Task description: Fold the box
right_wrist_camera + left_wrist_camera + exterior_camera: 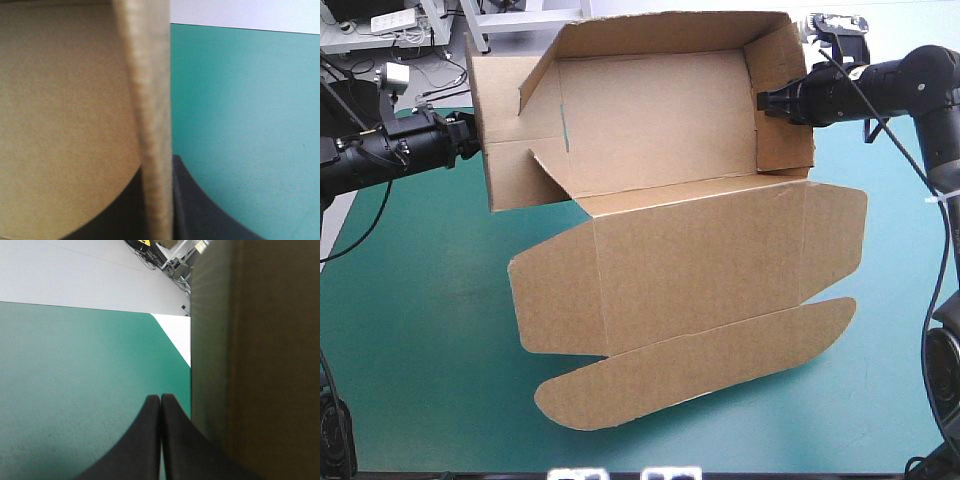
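- The box (660, 120) sits at the 12 o'clock side of the cover (410, 330), with its long axis running 9 to 3 o'clock between the two arms. Its back and right walls are up, the left wall is still folded outward, and it is open on top.
- The lid (700, 260) lies flat from the tray toward 6 o'clock, and its rounded flap (690, 365) is nearest 6. I cannot tell whether the lid rests on the cover or hangs just above it.
- The right gripper (765, 100) comes in from 3 o'clock and pinches the right wall (782, 95). In its wrist view the board edge runs between the two black fingers, one on each face.
- The left gripper (160, 399) comes in from 9 o'clock with its fingers pressed together, tip to tip, and nothing between them. The left wall (500, 120) is just beside it. It looks to be against the outer face, though contact is not certain.
- Both grippers are at the box ends, so neither is clearly nearer.
- The 9 o'clock end looks unfinished, because its inner flaps (545, 160) stand loose and angled into the tray. The coming move likely turns on pushing that end in toward 3 o'clock while the right grip braces it.
- There is open cover at 9 and at 6 to 7 o'clock. At 12 o'clock the tray is close to the table's far edge, leaving little room there.
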